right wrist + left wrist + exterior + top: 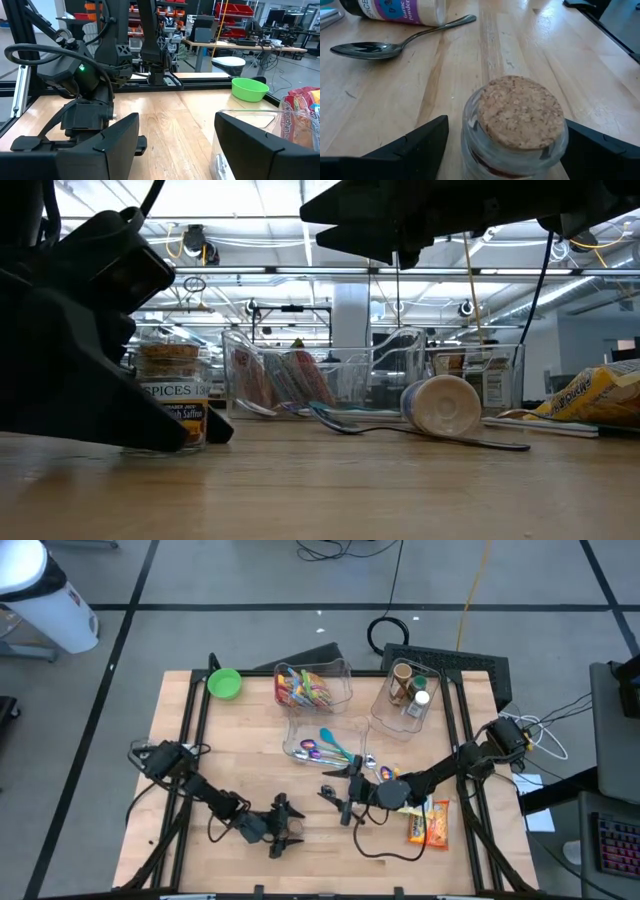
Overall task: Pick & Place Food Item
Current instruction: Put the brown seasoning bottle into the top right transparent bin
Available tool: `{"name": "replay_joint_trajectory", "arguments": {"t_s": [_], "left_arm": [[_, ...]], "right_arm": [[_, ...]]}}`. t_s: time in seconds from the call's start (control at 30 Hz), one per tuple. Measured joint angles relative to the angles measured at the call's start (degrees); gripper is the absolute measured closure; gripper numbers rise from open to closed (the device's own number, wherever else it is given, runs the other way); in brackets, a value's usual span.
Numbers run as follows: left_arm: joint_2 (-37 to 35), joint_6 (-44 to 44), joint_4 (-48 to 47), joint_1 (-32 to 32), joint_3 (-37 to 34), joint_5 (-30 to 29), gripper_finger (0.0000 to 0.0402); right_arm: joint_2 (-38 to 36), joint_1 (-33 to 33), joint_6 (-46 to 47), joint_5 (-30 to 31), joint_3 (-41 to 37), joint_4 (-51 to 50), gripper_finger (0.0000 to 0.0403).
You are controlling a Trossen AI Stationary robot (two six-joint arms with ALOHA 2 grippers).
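The task's thing was a small glass spice jar (pixel 515 135) with a round cork stopper (pixel 521 111) and something reddish showing through the glass below its neck. In the low view the spice jar (pixel 172 398) stood upright on the wooden table (pixel 330 480), its label reading "SPICES" above a yellow band.

The left gripper (pixel 506 150) sat low at the jar, its two dark fingers (pixel 415 145) spread wide, one on either side of the glass. The jar stood between them with a gap on each side, so neither finger touched it and nothing was pinched. Seen from above, the left gripper (pixel 281 828) was near the front edge of the table, left of centre.

Beyond the jar lay a metal spoon (pixel 395 42) flat on the wood, and past the spoon a white spice bottle (pixel 395 9) with a purple label, tipped on its side. In the low view that bottle (pixel 442 406) lay to the right of the jar, well apart from it.

The right gripper (pixel 350 792) hung above the table to the right of the jar, its fingers (pixel 105 145) also spread and empty. An orange snack packet (pixel 428 822) lay further right of the jar, and a green bowl (pixel 224 683) stood at the far left corner.
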Motion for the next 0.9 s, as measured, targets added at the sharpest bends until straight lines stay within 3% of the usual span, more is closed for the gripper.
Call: {"name": "replay_joint_trajectory", "arguments": {"t_s": [0.47, 0.6, 0.8, 0.9], "left_arm": [[-0.02, -1.08, -3.45, -0.07, 0.05, -1.29, 0.0063], [0.03, -1.93, -3.7, -0.03, 0.01, -2.21, 0.011], [-1.13, -1.09, -4.33, 0.12, -0.11, -2.59, 0.0211], [-3.07, 1.16, -5.61, 0.63, -0.17, -0.91, 0.0212]], "right_arm": [[0.0, 0.0, 0.01, 0.0, 0.0, -0.39, 0.0149], [0.0, 0.0, 0.02, 0.0, 0.0, -0.42, 0.0149], [0.0, 0.0, 0.02, 0.0, 0.0, -0.44, 0.0149], [0.0, 0.0, 0.0, -0.01, 0.0, -0.44, 0.0149]]}}
